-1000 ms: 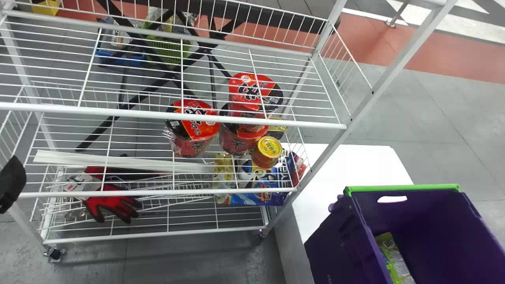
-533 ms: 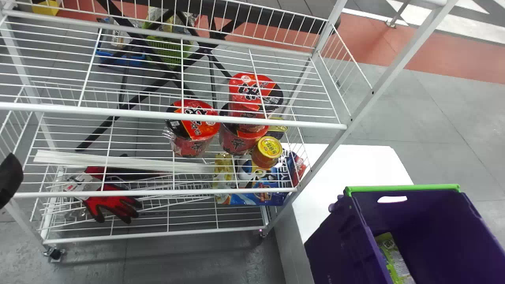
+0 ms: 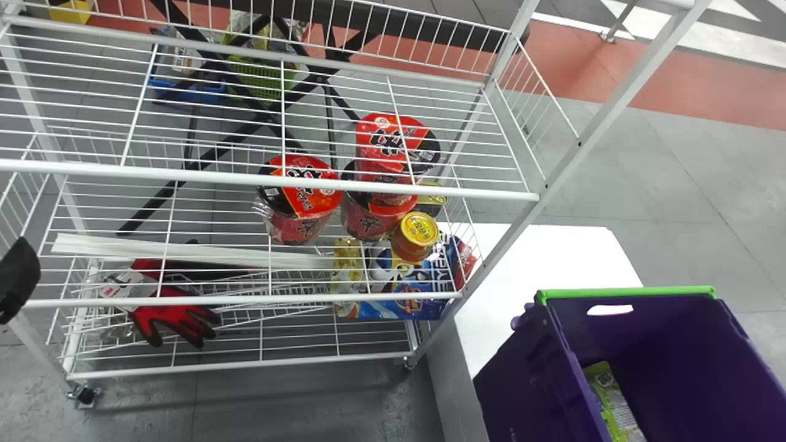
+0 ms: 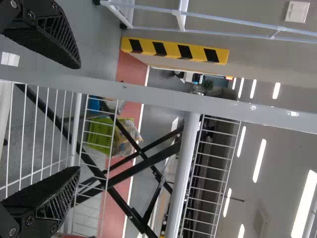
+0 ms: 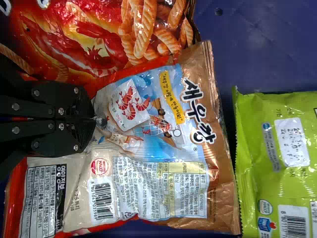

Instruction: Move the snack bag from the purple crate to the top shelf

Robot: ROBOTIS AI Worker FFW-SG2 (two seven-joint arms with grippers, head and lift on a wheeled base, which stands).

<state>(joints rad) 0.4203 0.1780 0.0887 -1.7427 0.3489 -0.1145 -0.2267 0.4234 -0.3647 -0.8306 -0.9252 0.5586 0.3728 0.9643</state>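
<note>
The white rack (image 3: 270,180) fills most of the head view, with a white tabletop (image 3: 556,255) to its right. The purple crate (image 3: 626,331) stands toward the robot, its near part cut off by the view's bottom edge.

The left end effector (image 3: 18,276) is at the head view's left edge, beside the rack, its two fingers spread wide. Inside the crate, the right end effector (image 5: 94,120) has its fingers pressed together, pinching a puckered bit of the snack bag (image 5: 141,139), which lies label side up. The snack bag overlaps a red bag (image 5: 94,44); a green bag (image 5: 277,163) lies just beside it.

On the rack are a blue pack (image 3: 402,302), red gloves (image 3: 169,316), red cups (image 3: 298,221), one stacked on another, and a yellow-lidded jar (image 3: 416,236).
</note>
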